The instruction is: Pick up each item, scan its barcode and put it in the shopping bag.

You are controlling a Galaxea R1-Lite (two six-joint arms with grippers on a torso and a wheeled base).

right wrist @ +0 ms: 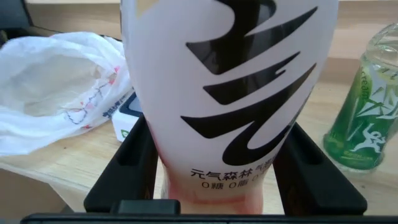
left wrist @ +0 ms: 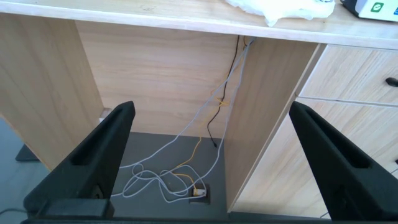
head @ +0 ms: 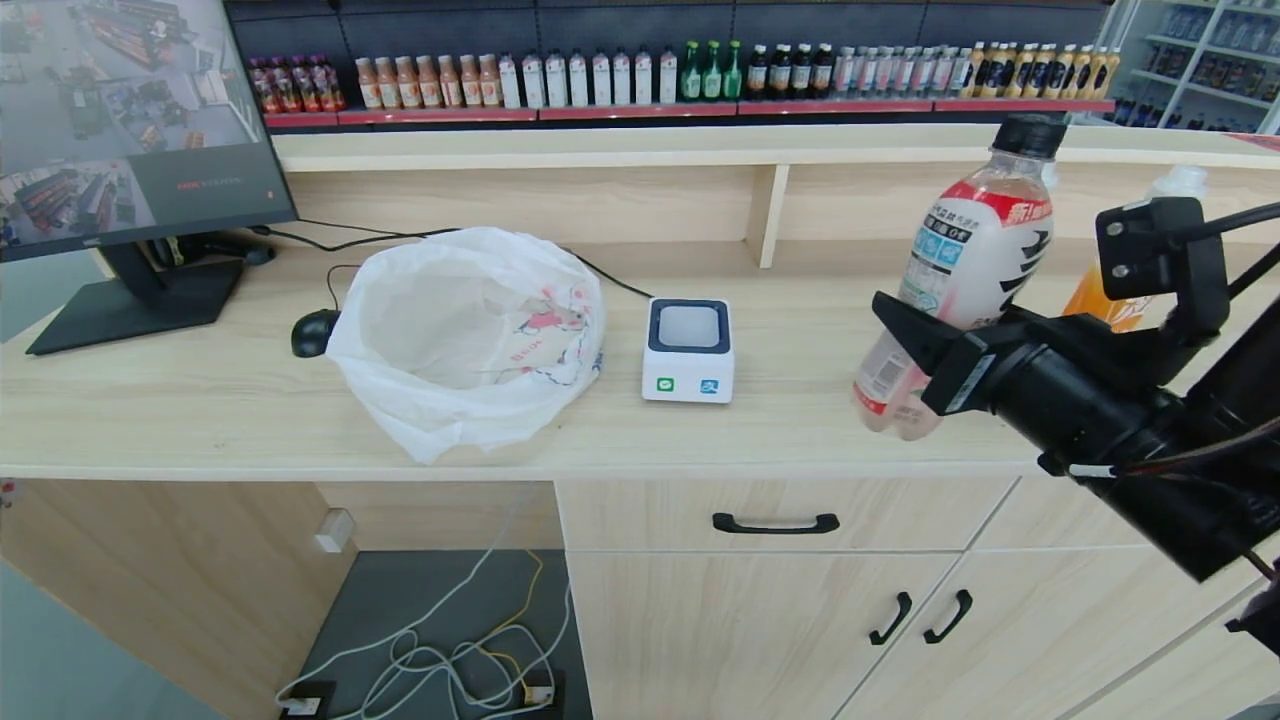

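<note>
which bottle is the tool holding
The black-capped plastic bottle with the white label, gripped by the right tool; the orange bottle and green bottle stand free.

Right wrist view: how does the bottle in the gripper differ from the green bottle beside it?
The held bottle has a white label with black strokes and pinkish drink at its base; the green bottle is see-through green. The held bottle is clamped between the fingers of the right gripper and leans in the head view; the green bottle stands free on the counter. Both are plastic drink bottles.
</note>
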